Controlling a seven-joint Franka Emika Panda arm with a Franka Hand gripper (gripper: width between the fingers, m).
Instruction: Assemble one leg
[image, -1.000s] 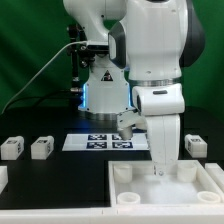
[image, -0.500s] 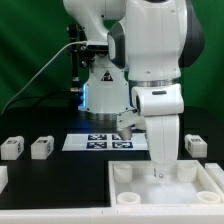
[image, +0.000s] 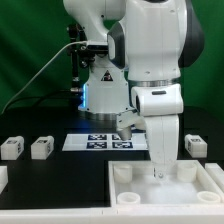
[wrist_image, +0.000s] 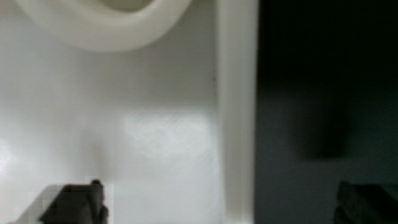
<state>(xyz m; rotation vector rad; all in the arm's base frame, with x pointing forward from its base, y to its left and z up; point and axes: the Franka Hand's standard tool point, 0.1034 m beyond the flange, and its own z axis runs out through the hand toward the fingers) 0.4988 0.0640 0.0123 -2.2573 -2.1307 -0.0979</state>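
Two legs (image: 10, 148) (image: 41, 148) stand on the black table at the exterior view's left, and a third leg (image: 196, 145) at its right. A fourth white block (image: 122, 143) sits at the view's far left edge, partly cut off. My gripper (image: 160, 170) points straight down onto the far part of the large white panel (image: 170, 188). In the wrist view my gripper (wrist_image: 222, 205) is open and holds nothing. Its dark fingertips (wrist_image: 71, 205) stand wide apart over the panel's edge (wrist_image: 160, 120), one over the white surface and one over the dark table. A round corner socket (wrist_image: 125, 25) shows beyond them.
The marker board (image: 95, 142) lies behind the panel. The panel has round sockets near its corners (image: 122, 173) (image: 185, 172). The robot's base (image: 105, 90) and cables stand at the back before a green curtain.
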